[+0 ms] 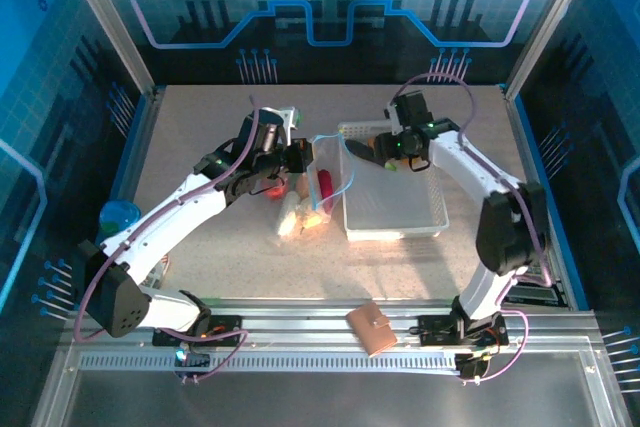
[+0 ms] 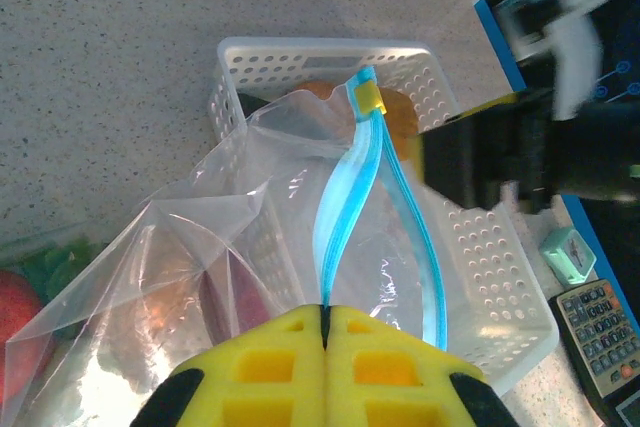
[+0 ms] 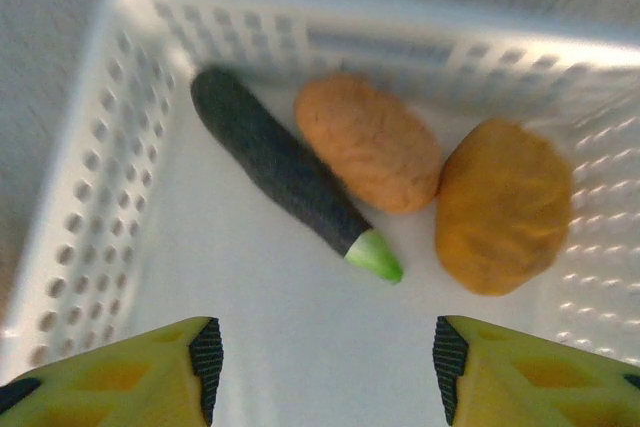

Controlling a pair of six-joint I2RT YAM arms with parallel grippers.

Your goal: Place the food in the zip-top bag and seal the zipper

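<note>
Overhead, a white perforated basket (image 1: 395, 231) is sitting on a pale, speckled tabletop (image 1: 200, 117), and everything else is being placed against it. Walls (image 1: 60, 67) printed with glowing blue circuit patterns are closing in the table on three sides. A ribbed aluminium rail (image 1: 300, 347) is running along the near edge, well in front of the basket, with a brown wallet (image 1: 372, 329) lying at it.

The zip-top bag (image 2: 200, 267) is lying just left of the basket, its mouth end rising and draping over the basket's left wall. The left gripper (image 2: 325, 322) is clamping its yellow pads tight together on the zipper (image 2: 345, 197). The zipper's two light-blue strips are parting and meeting again at a small yellow slider (image 2: 368, 97) over the basket's far end. Inside the bag, left of the basket, a red piece (image 1: 323, 184), whitish pieces (image 1: 290, 219) and an orange piece (image 1: 318, 224) are lying together.

The right gripper (image 3: 325, 367) is hovering over the basket's far end with its fingers spread wide, gripping nothing. Beneath it, on the basket floor, a dark long vegetable (image 3: 280, 177) with a pale green tip, a tan potato (image 3: 368, 142) and an orange-brown rounded piece (image 3: 505, 207) are lying close together by the far wall. Near the basket's right side, a grey keypad (image 2: 600, 317) is resting.
</note>
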